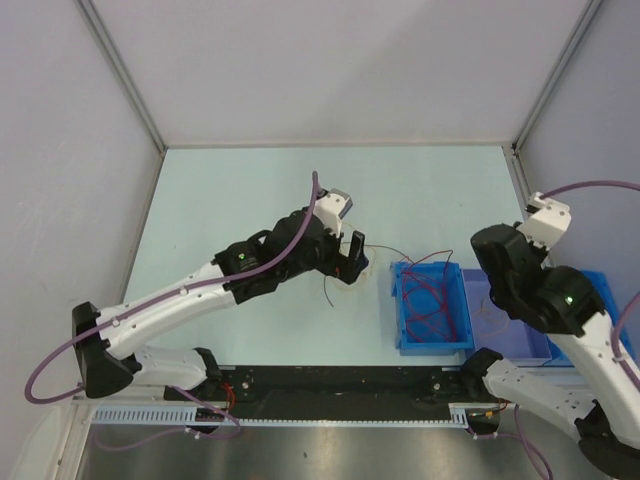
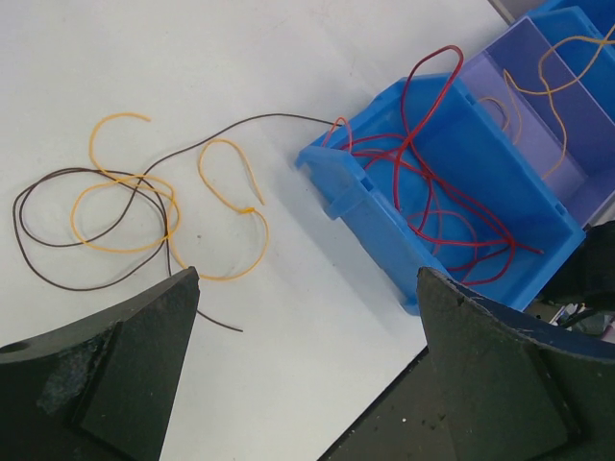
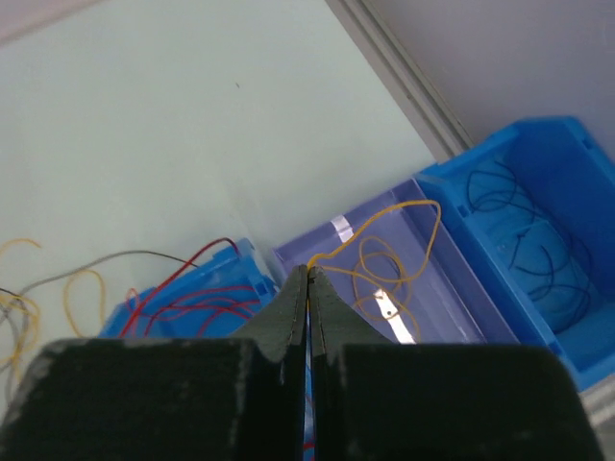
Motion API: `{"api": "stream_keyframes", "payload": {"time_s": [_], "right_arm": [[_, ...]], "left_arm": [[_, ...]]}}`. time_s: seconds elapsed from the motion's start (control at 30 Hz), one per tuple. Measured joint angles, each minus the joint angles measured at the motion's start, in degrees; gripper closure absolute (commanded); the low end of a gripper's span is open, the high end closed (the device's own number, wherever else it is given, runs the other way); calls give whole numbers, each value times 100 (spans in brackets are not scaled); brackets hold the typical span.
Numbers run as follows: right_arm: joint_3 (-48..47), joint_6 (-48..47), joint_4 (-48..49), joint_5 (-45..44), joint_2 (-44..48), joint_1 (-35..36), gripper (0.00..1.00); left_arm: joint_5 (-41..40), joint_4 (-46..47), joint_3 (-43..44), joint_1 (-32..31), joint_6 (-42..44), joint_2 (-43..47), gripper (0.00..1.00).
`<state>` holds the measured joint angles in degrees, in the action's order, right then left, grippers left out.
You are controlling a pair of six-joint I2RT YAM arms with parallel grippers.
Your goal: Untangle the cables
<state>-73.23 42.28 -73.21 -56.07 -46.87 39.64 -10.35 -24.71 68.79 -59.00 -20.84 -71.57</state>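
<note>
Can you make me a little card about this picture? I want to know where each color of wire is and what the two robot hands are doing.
left gripper: open, over the table, holding nothing
right gripper: shut, orange cable running from its tips
purple bin: the orange cable loops inside
first blue bin: red cables
last blue bin, past the purple one: dark blue cables
loose on the table: yellow cables crossed with a dark cable

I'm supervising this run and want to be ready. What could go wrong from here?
The dark cable crosses the yellow cable and runs to the blue bin; lifting it with the open left pincer may drag red cables out.
The shut right pincer seems to pinch the orange cable over the purple bin; withdrawing could pull it out.
</note>
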Motion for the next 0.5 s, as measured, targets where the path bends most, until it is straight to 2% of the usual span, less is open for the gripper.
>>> {"api": "stream_keyframes", "payload": {"time_s": [0.13,0.37,0.43,0.5], "right_arm": [[291,-535,420,966,-343,-1196,100],[533,-1373,975,3023,-505,-3864,100],[562,-1486,1001,3423,-520,-4350,100],[664,-1541,1012,3722,-525,-4544,100]], "left_arm": [[7,13,-101,26,17,118,0],[17,22,-201,70,37,389,0],[17,26,-234,87,37,459,0],[20,22,-256,103,35,496,0]]}}
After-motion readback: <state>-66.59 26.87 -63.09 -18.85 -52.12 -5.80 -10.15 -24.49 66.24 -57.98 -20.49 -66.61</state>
